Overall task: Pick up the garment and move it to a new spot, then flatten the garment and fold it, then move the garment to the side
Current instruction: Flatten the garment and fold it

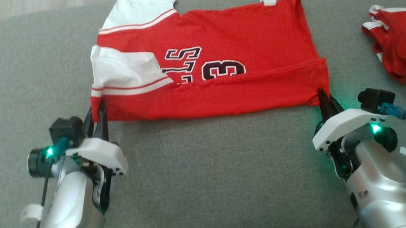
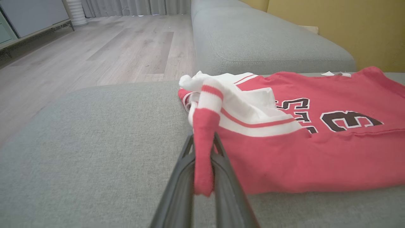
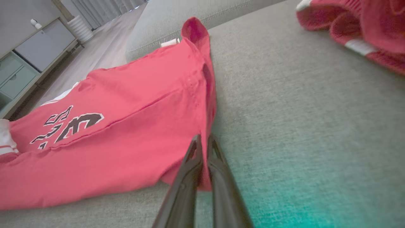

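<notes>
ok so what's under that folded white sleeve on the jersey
The folded white sleeve lies on the red jersey, over the start of its black lettering. The covered letters cannot be read.

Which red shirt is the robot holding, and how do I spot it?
Look at the big grey cushion: the jersey lies spread across its middle, its near corners pinched in the fingers of the left gripper and right gripper. Unlike the crumpled red garment at the right edge, it has white sleeves and black lettering.

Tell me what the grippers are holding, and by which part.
Both hold the red jersey: left gripper at the near corner below the white sleeve, right gripper at the near hem corner.
</notes>
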